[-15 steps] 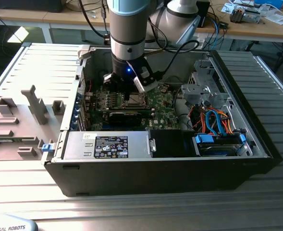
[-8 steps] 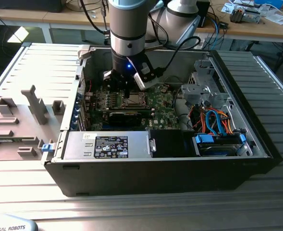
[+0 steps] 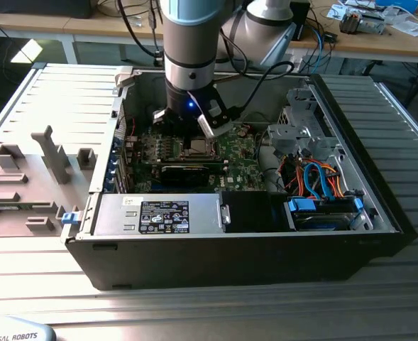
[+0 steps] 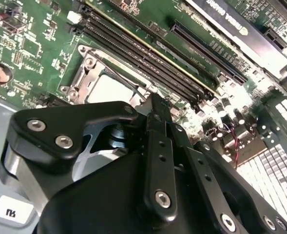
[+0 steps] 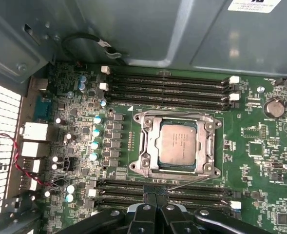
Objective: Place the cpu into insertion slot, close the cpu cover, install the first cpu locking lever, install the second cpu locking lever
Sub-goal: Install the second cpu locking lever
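The cpu [image 5: 177, 143] lies flat in the insertion slot [image 5: 214, 127], its silvery top facing up. The cpu cover [image 5: 152, 146] is down around it, framing it with its square window. A thin wire locking lever [image 5: 194, 182] runs along the slot's edge nearest my gripper [image 5: 155, 202]. My fingers are shut together, their tips just short of the lever's end; I cannot tell whether they touch it. In the second wrist view the gripper [image 4: 155, 105] hangs beside the cpu [image 4: 109, 90]. In the exterior view my gripper [image 3: 194, 133] sits low inside the case, right over the slot [image 3: 194, 148].
Long black memory slots [image 5: 167, 87] flank the socket on two sides. A black card [image 3: 187, 172] lies in front of it in the exterior view. The case wall [image 3: 230, 249], a power supply [image 3: 159, 213] and a drive bay with cables [image 3: 315, 177] hem the board in.
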`<state>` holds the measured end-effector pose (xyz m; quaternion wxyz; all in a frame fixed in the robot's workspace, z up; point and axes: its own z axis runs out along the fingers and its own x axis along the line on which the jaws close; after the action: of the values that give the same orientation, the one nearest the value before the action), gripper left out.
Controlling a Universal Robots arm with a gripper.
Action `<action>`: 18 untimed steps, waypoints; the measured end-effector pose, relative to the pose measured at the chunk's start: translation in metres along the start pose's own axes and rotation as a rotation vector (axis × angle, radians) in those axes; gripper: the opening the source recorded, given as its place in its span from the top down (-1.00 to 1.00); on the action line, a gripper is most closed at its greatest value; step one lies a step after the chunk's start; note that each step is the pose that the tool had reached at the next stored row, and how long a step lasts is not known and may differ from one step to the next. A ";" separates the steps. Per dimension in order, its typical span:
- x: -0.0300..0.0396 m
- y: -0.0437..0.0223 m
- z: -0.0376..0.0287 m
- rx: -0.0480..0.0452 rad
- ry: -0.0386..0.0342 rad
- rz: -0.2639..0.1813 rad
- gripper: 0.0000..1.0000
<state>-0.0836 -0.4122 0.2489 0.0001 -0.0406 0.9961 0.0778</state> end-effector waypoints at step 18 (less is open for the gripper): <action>0.0155 -0.0060 0.0327 -0.0270 -0.0021 0.000 0.79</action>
<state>-0.0988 -0.4143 0.2156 0.0006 -0.0405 0.9950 0.0913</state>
